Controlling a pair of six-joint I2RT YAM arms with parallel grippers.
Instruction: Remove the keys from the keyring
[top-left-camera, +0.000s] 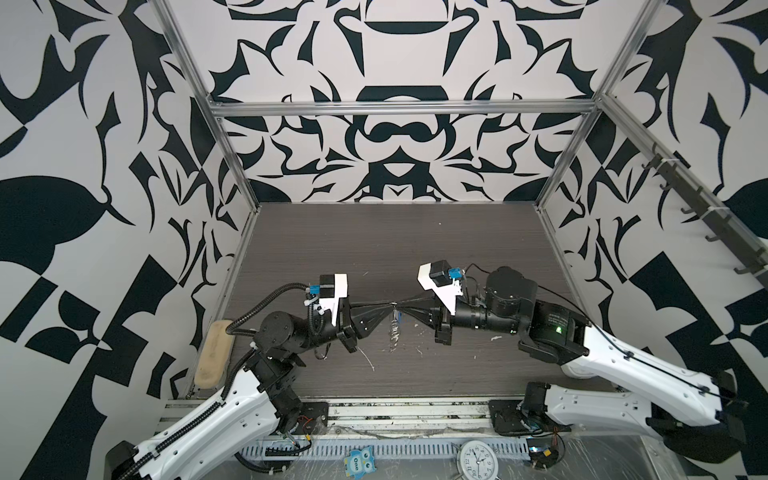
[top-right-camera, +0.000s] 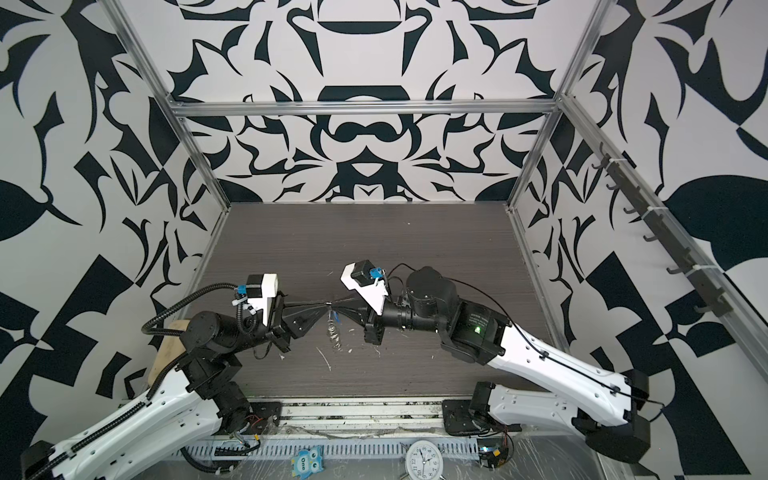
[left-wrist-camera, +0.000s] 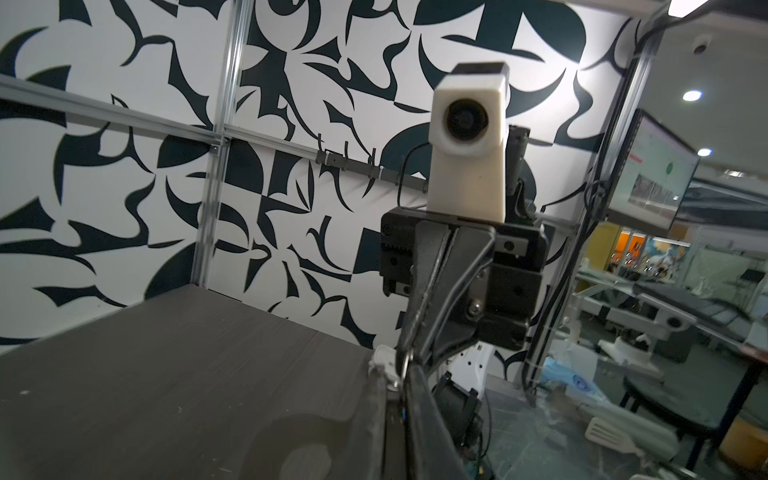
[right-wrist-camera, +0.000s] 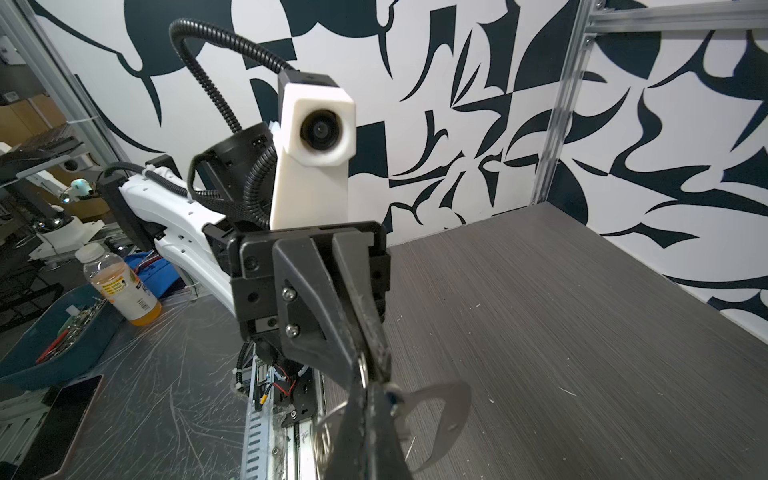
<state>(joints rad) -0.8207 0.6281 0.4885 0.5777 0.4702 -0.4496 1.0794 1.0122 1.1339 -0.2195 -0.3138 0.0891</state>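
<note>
Setting: dark wood-grain worktop (top-left-camera: 374, 249), walled in black-and-white pattern.
Keyring: one coiled silver keyring (right-wrist-camera: 444, 415), clear of the worktop, hanging just below where the two claw tips meet.
Keys: one blue key (right-wrist-camera: 392, 399) shows as a sliver at the right claw's tip. The red one cannot be made out.
Right claw (left-wrist-camera: 405, 361): clenched at the keyring's ringed end; the exact bite is hidden.
Left claw (right-wrist-camera: 365, 363): fingers nearly together around a small ring (right-wrist-camera: 363, 369). Gripping or slack, I cannot tell.
Handling: probably a light, springy coil that swings freely. Pinch the coil, and take each key by its plastic body.
</note>
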